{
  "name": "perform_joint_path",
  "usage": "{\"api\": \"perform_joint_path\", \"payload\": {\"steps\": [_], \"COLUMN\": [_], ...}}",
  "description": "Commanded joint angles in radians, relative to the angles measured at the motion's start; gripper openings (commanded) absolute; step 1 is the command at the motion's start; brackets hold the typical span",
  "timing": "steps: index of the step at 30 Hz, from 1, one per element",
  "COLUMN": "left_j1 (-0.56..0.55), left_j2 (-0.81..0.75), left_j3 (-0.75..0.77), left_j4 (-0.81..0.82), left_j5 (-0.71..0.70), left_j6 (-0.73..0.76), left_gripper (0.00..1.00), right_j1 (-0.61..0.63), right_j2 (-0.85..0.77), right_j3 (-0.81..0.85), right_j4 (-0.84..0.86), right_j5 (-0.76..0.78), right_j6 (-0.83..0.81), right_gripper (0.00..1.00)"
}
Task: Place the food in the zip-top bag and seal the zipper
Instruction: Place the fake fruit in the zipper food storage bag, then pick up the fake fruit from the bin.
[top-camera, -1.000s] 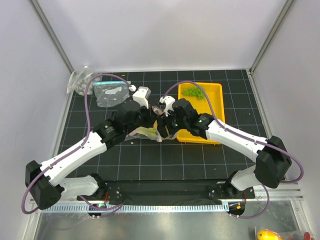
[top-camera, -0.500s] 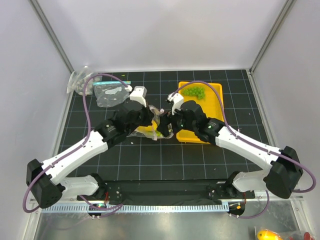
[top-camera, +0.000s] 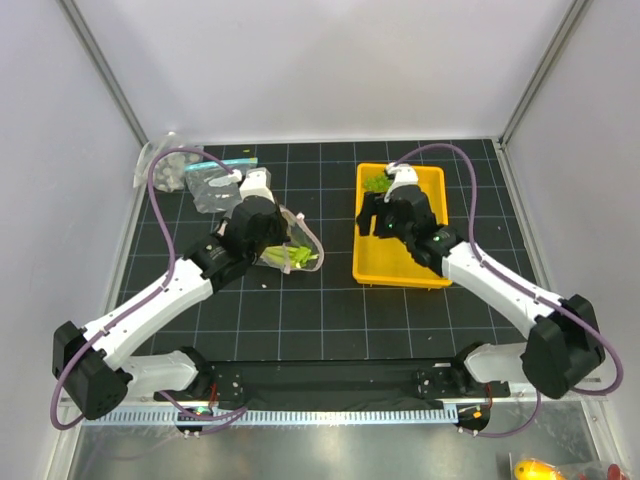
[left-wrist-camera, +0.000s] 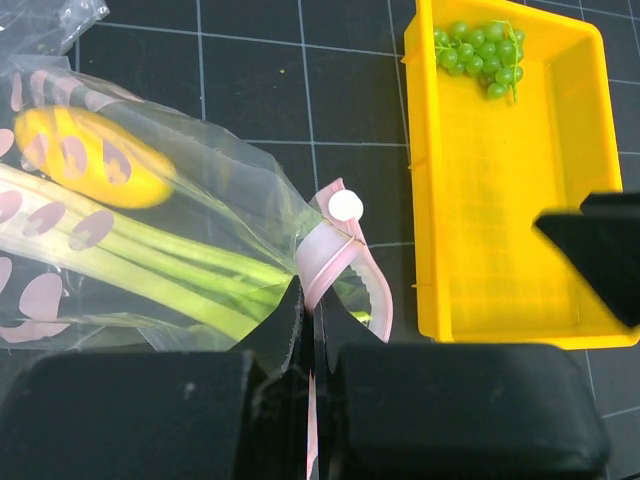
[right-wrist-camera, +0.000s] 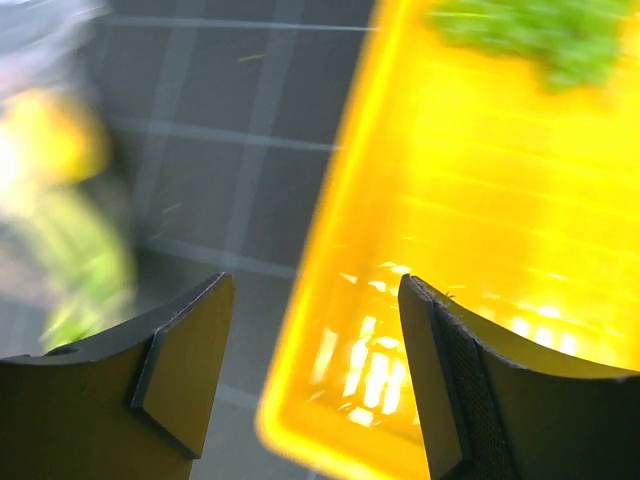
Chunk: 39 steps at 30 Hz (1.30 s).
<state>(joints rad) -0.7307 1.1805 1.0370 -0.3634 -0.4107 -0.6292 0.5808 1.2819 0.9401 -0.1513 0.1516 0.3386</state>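
Note:
The dotted zip-top bag (left-wrist-camera: 200, 200) lies on the mat with the yellow lemon (left-wrist-camera: 90, 155) and the green leek stalk (left-wrist-camera: 180, 265) inside it. My left gripper (left-wrist-camera: 308, 300) is shut on the pink zipper (left-wrist-camera: 345, 260) at the bag's mouth, which curls open beside the jaws. From above, the left gripper (top-camera: 280, 238) sits over the bag (top-camera: 300, 250). The grapes (top-camera: 378, 183) lie in the far left corner of the yellow tray (top-camera: 420, 265). My right gripper (right-wrist-camera: 315, 285) is open and empty above the tray's left rim (right-wrist-camera: 330, 250), short of the blurred grapes (right-wrist-camera: 540, 30).
A clear bag with a light-blue strip (top-camera: 220, 185) and a bunched clear bag (top-camera: 165, 170) lie at the back left. Grey walls with metal rails close in the black gridded mat (top-camera: 330, 310). The right gripper's dark finger (left-wrist-camera: 600, 250) shows over the tray in the left wrist view.
My right gripper has left the bag's mouth and swung right and back over the yellow tray, its jaws open. My left gripper has shifted slightly left and back, still gripping the zipper.

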Motion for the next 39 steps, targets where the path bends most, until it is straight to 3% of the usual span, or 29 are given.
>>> {"api": "perform_joint_path", "payload": {"steps": [1, 7, 9, 15, 24, 28, 31, 32, 35, 39], "left_j1": [-0.001, -0.001, -0.001, -0.001, -0.001, -0.001, -0.001, -0.003, -0.001, -0.001], "left_j2": [-0.009, -0.022, -0.035, -0.041, 0.010, 0.022, 0.021, 0.019, 0.019, 0.024], "left_j3": [0.000, -0.015, -0.023, -0.028, -0.005, -0.003, -0.002, -0.003, -0.006, -0.003], "left_j4": [0.050, 0.073, 0.084, 0.090, 0.093, 0.089, 0.092, 0.090, 0.090, 0.092], "left_j5": [-0.010, 0.026, 0.023, 0.041, 0.107, 0.104, 0.108, 0.107, 0.105, 0.113], "left_j6": [-0.009, -0.013, -0.013, -0.021, -0.026, -0.024, -0.024, -0.024, -0.023, -0.023], "left_gripper": [0.00, 0.00, 0.00, 0.00, 0.00, 0.00, 0.00, 0.00, 0.00, 0.00], "right_j1": [-0.100, -0.249, -0.283, -0.374, -0.392, -0.392, -0.392, -0.392, -0.392, -0.391], "right_j2": [0.097, 0.339, 0.463, 0.716, 0.876, 0.887, 0.890, 0.895, 0.901, 0.863], "right_j3": [0.066, 0.245, 0.348, 0.547, 0.739, 0.744, 0.736, 0.740, 0.733, 0.660], "right_j4": [0.006, -0.004, -0.039, -0.068, -0.090, -0.080, -0.056, -0.062, -0.048, 0.031], "right_j5": [0.084, 0.160, 0.155, 0.109, 0.123, 0.095, 0.057, 0.055, 0.051, 0.062], "right_j6": [0.066, 0.059, 0.045, 0.004, -0.029, -0.035, -0.047, -0.050, -0.070, -0.067], "right_gripper": [0.73, 0.60, 0.46, 0.42, 0.38, 0.35, 0.37, 0.47, 0.62, 0.62]}}
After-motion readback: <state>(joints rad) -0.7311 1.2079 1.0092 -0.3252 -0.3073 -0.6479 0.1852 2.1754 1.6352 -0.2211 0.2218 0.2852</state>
